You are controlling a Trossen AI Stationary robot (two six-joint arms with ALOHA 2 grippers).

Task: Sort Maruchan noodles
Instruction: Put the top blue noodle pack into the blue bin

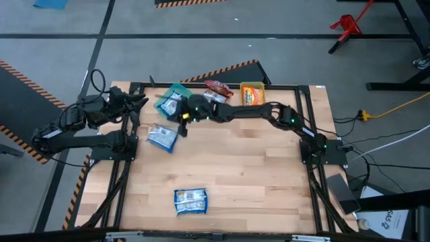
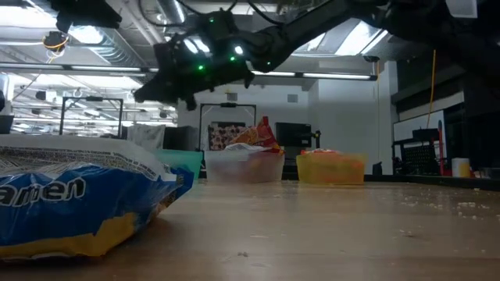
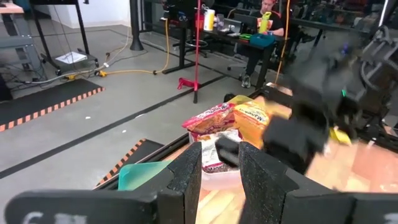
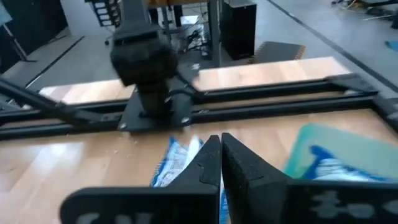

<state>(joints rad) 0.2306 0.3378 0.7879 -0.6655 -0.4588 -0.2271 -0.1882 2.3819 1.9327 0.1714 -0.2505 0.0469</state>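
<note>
The right hand (image 1: 183, 119) reaches far across the bench (image 1: 242, 175) to the back left part, its fingers (image 4: 211, 163) pressed together with nothing between them. Just beneath and a little ahead of it lies a blue noodle packet (image 1: 162, 138) flat on the wood — the right wrist view shows this packet directly under the closed fingertips, apart from them. Beside the hand, toward the back edge, stands the green bin (image 1: 176, 96) with another blue packet (image 1: 170, 104) in it.

Next along the back edge, on the far side of the right hand's forearm, sits the clear bin (image 2: 244, 165) holding red packets (image 1: 218, 88), and past that the yellow bin (image 1: 252, 93) with an orange packet (image 1: 252, 97) inside. The three bins stand in a row, near one another.

The left hand (image 1: 139, 101) waits at the left back corner of the bench, near the green bin, its fingers (image 3: 186, 174) only partly open and holding nothing; it faces the bins.

Well apart from both hands, near the front edge of the bench, a third blue packet (image 1: 191, 200) lies alone — it fills the near left of the low view.
</note>
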